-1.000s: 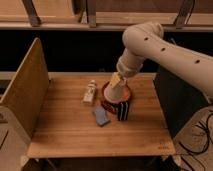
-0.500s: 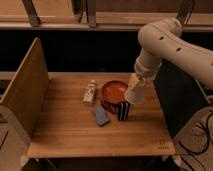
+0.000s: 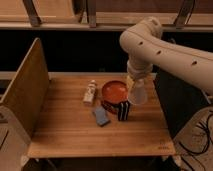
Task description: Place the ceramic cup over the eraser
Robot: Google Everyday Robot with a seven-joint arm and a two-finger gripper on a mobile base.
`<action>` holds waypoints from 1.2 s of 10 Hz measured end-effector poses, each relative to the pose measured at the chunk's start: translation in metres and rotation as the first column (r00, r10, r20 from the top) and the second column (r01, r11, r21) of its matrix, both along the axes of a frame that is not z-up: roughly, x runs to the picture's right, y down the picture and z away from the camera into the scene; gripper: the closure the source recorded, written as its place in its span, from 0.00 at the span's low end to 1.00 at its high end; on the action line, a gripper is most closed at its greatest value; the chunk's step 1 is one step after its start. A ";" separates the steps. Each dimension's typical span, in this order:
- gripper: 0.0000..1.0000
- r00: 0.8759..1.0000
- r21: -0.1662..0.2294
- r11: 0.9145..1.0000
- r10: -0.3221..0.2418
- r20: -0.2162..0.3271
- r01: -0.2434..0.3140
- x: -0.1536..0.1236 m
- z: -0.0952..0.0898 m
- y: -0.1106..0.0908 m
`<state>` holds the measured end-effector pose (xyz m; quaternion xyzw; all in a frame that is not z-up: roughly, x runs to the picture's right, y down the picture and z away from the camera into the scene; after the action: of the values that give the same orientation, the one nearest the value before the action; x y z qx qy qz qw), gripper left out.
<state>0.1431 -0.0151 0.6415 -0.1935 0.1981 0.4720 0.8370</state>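
Note:
The ceramic cup [image 3: 138,94], pale and tapered, hangs tilted in the air just right of the red-orange bowl. My gripper [image 3: 134,84] comes down from the big white arm and is shut on the cup's upper end. The eraser [image 3: 123,110], a black block with thin pale stripes, stands on the wooden table below and slightly left of the cup, against the bowl's front edge. Cup and eraser are apart.
A red-orange bowl [image 3: 115,92] sits mid-table. A small white bottle-like object [image 3: 90,92] lies to its left, and a flat blue pad [image 3: 101,117] in front. A wooden side panel [image 3: 27,95] walls the table's left side; cables [image 3: 202,132] hang at right.
The gripper has carried the cup from above the bowl to the right, past the bowl's right rim. The arm's elbow has swung over. Eraser, bowl and pad have not moved.

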 end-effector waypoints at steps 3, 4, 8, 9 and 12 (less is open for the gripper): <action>1.00 0.999 0.003 1.000 0.030 0.040 -0.030 -0.016 0.007 0.006; 1.00 0.998 0.006 0.999 0.035 0.051 -0.036 -0.019 0.009 0.006; 1.00 0.995 0.007 0.999 0.042 0.086 -0.042 -0.029 0.014 0.007; 1.00 0.995 0.007 0.999 0.043 0.085 -0.043 -0.028 0.014 0.007; 1.00 0.993 0.003 0.998 0.056 0.100 -0.056 -0.031 0.019 0.008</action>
<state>0.1125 -0.0067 0.6608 -0.2198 0.1491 0.4856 0.8329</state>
